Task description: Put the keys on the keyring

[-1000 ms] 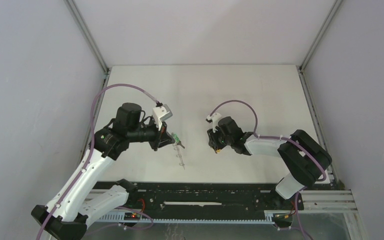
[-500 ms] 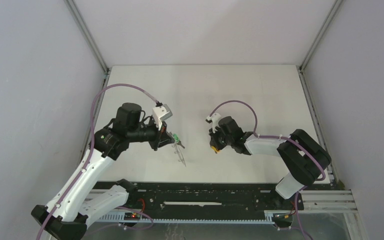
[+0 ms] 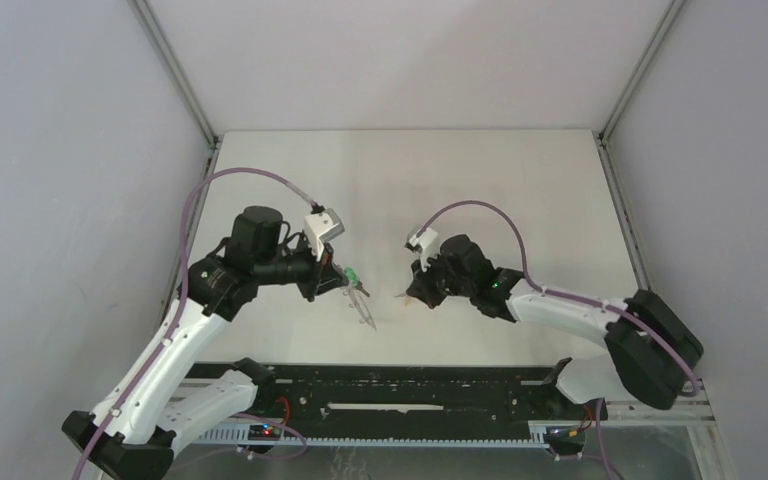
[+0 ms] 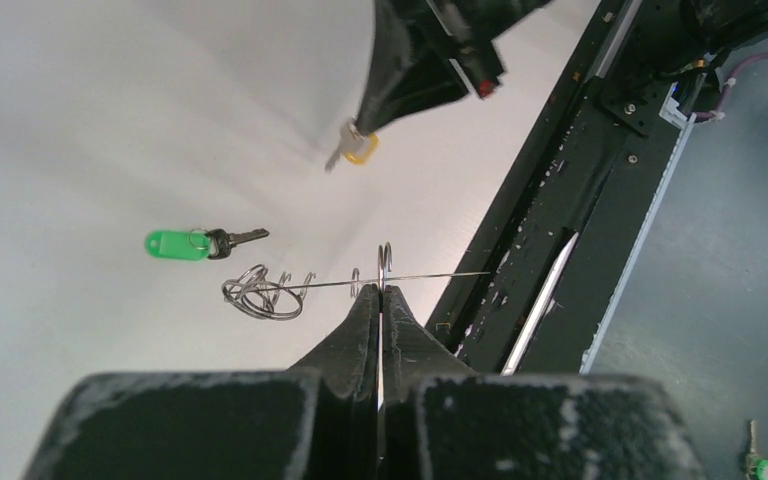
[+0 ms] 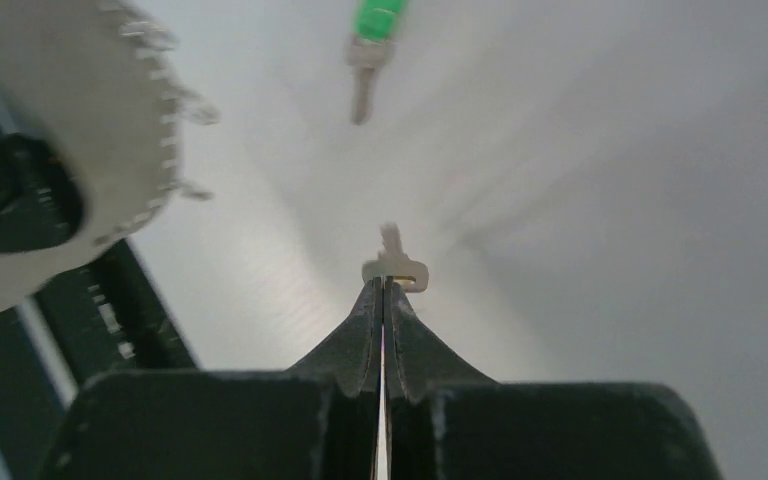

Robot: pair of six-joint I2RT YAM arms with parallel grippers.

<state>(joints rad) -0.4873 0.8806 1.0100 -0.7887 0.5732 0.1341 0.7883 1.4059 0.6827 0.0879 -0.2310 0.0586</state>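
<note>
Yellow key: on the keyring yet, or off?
Off. The right pincer holds the yellow key by its head, with a clear gap to the keyring clamped in the left pincer.

a robotics lab test cell: a bare white table (image 3: 410, 190) boxed in by plain pale walls (image 3: 60, 150) on aluminium frame posts (image 3: 174, 75). a left arm (image 3: 175, 340) and a right arm (image 3: 570, 310) are bolted to a black rail (image 3: 460, 385) at the near edge, purple cables (image 3: 250, 171) loop over them, and there is exposed wiring (image 3: 270, 432) below.
</note>
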